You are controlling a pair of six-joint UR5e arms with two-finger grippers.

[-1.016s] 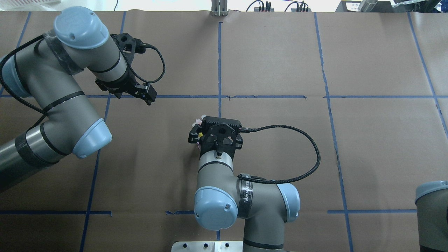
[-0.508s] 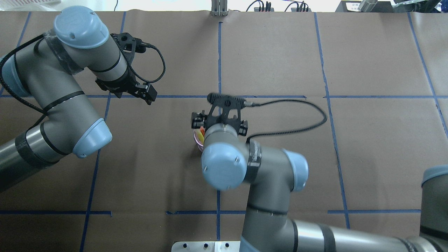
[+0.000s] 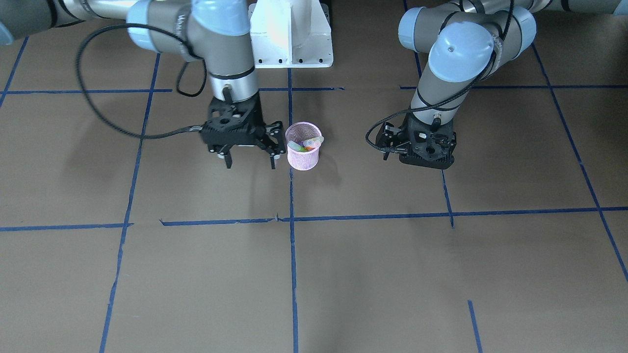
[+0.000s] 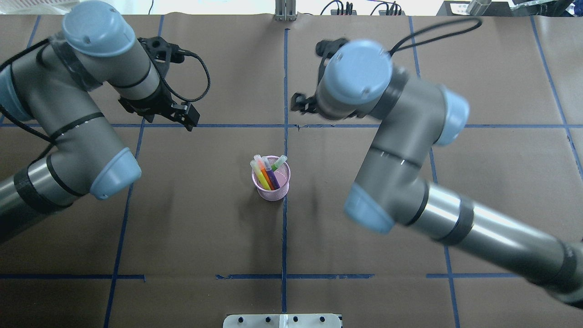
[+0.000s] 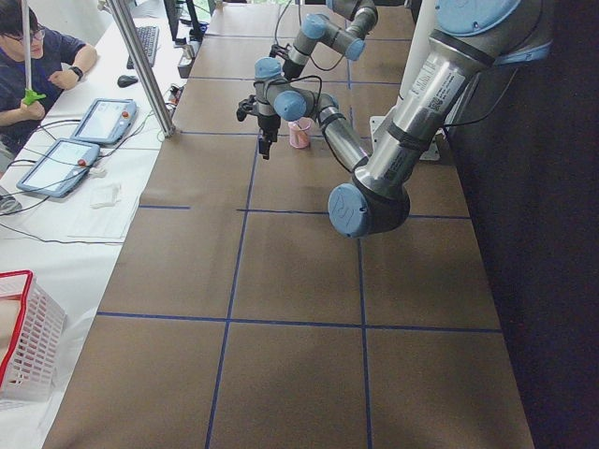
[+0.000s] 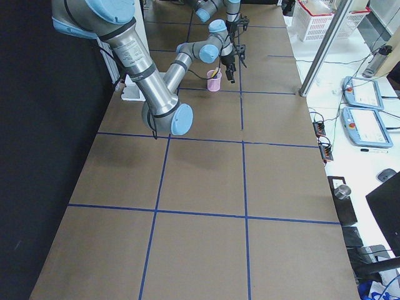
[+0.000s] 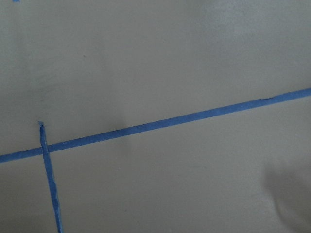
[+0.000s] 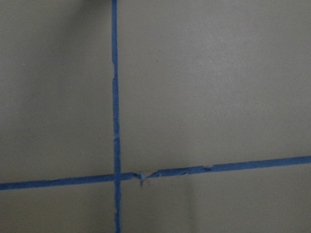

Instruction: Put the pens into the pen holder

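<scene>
**Item 1: pen holder** (image 4: pixel 273 195). Pink wire-mesh cup, upright on the desk (image 4: pixel 205 218), near its middle and just at 9 o'clock of a blue tape line (image 4: pixel 284 82) in the overhead view. Nothing grips or touches it.

**Item 2: pens**, four. All stand inside the pen holder with their pale cap ends up and clear of the rim.
- Yellow and orange pens: lean toward 11 o'clock.
- Purple pen (image 4: pixel 273 179): beside the orange one, with a like lean.
- Green pen (image 4: pixel 279 162): tips toward 1 o'clock.

**Item 3: right pincer** (image 3: pixel 250 160). Released and empty, with the fingers (image 3: pixel 228 162) spread wide and pointing down. In the front-facing view it hangs just at 9 o'clock of the pen holder, apart from it.

**Item 4: left pincer** (image 3: pixel 426 149). At 3 o'clock of the pen holder in the front-facing view, well apart. It is released.

**Item 5: wrist views**. Each shows only brown desk paper with crossing blue tape.
</scene>
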